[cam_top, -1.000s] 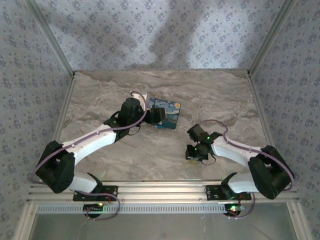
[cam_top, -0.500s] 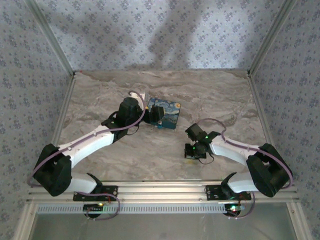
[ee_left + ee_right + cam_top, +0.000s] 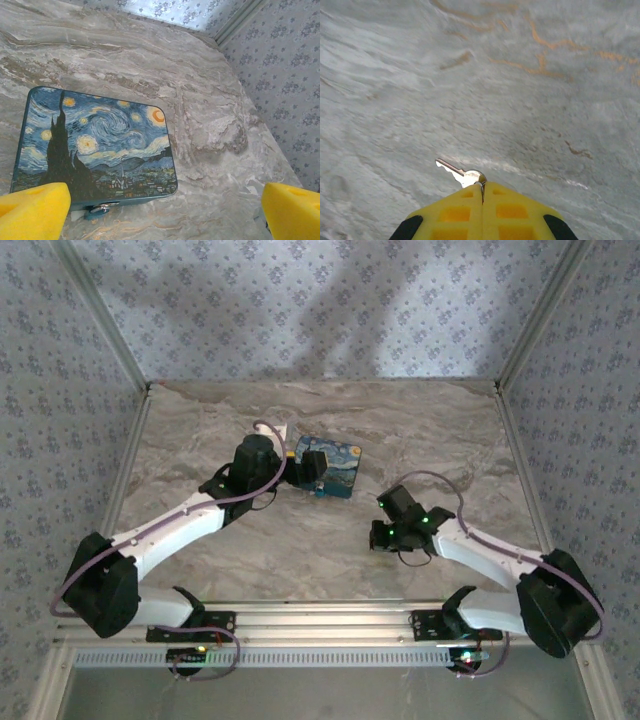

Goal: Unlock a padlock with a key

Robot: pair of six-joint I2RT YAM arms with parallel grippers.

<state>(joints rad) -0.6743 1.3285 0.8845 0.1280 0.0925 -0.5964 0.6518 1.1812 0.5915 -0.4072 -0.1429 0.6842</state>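
The right gripper (image 3: 482,194) presses its yellow pads together, pinching the small silver toothed key (image 3: 460,173) by its head, so the blade juts free for insertion. The left gripper (image 3: 162,212), spread wide, hovers over the tiny bluish-silver padlock (image 3: 100,210) at the swirl-painted box's (image 3: 100,140) front edge, probably to steady it.

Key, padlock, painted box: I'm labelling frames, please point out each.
key (image 3: 457,171), right wrist view, on its toothed blade.
padlock (image 3: 97,211), left wrist view, on its bluish body.
painted box (image 3: 100,135), left wrist view, on the lid.
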